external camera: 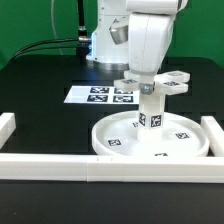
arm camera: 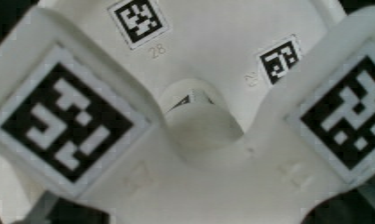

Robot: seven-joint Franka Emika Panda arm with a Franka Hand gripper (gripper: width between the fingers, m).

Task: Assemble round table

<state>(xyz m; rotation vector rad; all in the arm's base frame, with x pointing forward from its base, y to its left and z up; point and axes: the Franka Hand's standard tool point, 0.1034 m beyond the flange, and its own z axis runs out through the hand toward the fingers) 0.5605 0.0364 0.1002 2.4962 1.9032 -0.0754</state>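
The large round disc (external camera: 120, 142) lies flat at the front of the table against the rails. The short cylindrical leg (external camera: 150, 110) stands upright at its centre. The cross-shaped foot piece (external camera: 163, 84) sits on top of the leg. My gripper (external camera: 147, 80) comes straight down onto the foot piece and is open. In the wrist view the foot piece (arm camera: 198, 135) fills the picture with its large markers, and the disc (arm camera: 219, 35) shows behind it. My fingertips show at the lower left and right edges of that view.
The marker board (external camera: 100, 95) lies behind the disc toward the exterior view's left. White border rails run along the front (external camera: 50, 163), the left (external camera: 8, 128) and the right (external camera: 214, 135). The arm's base (external camera: 100, 42) stands at the back.
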